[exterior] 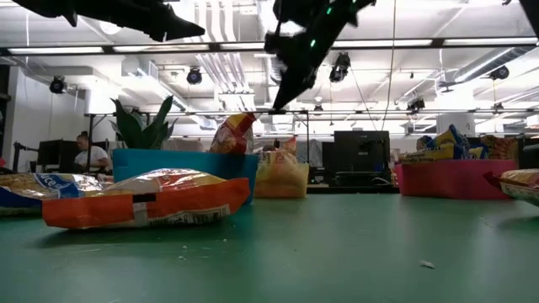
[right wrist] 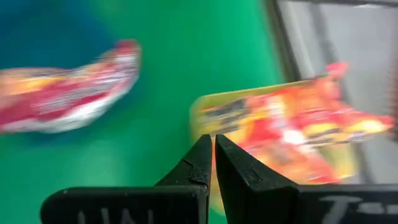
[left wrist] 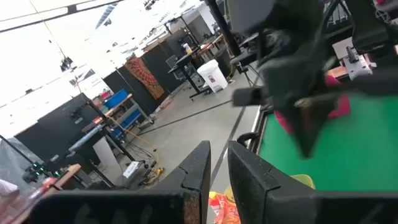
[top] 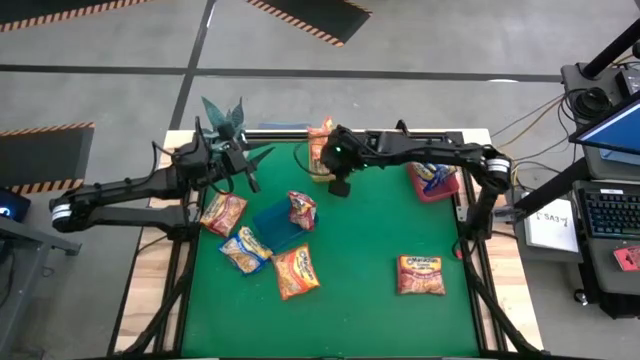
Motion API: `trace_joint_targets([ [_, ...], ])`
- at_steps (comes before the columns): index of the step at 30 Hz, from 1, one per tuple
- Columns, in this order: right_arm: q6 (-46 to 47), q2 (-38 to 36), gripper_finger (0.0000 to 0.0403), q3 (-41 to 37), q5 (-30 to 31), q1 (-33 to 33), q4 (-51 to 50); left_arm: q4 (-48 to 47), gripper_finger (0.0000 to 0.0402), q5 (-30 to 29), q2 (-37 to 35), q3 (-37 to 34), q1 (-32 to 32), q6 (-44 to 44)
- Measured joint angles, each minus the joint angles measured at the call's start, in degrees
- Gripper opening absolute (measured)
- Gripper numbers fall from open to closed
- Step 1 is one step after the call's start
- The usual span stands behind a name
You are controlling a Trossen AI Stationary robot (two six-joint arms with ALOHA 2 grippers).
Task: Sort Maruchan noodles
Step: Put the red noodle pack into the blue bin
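Between picks: my right gripper (top: 340,186) closed, empty, hovering just beside the yellow bin (top: 322,160). Left gripper (top: 236,160) nearly together, idle. Noodle packets (top: 296,272) lie scattered below. Next: open, descend onto one.

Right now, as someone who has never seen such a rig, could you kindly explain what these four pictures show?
Two dark robot arms work over a green table. One picture looks straight down, one looks level across the tabletop, and one comes from each wrist. The left pincer hangs near the back left corner, fingers nearly together, holding nothing visible. The right pincer hovers, shut and empty, beside the yellow bin. Loose noodle packets lie on the table. The blue bin stands mid-table and the red bin at the right.
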Motion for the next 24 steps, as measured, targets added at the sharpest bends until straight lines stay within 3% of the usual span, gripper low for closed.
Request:
trace_joint_targets([
  [4,5.70,-3.33,0.0012,-0.77,-7.67,4.23,-4.83,-0.01,0.0039,0.00,0.45,0.00,0.00,-2.26],
  [15,25.73,-8.96,0.0012,-10.77,-16.82,19.87,-11.86,-2.67,0.0039,0.37,0.46,0.00,-1.09,-17.71],
  [20,37.49,-11.44,0.0012,-17.02,-22.16,27.76,-19.17,-6.53,0.0039,5.37,0.52,-0.12,-4.08,-25.13],
  [24,42.71,-13.85,0.0012,-23.50,-22.95,33.92,-24.15,-6.49,0.0039,6.05,0.52,-0.31,-9.22,-27.52],
])
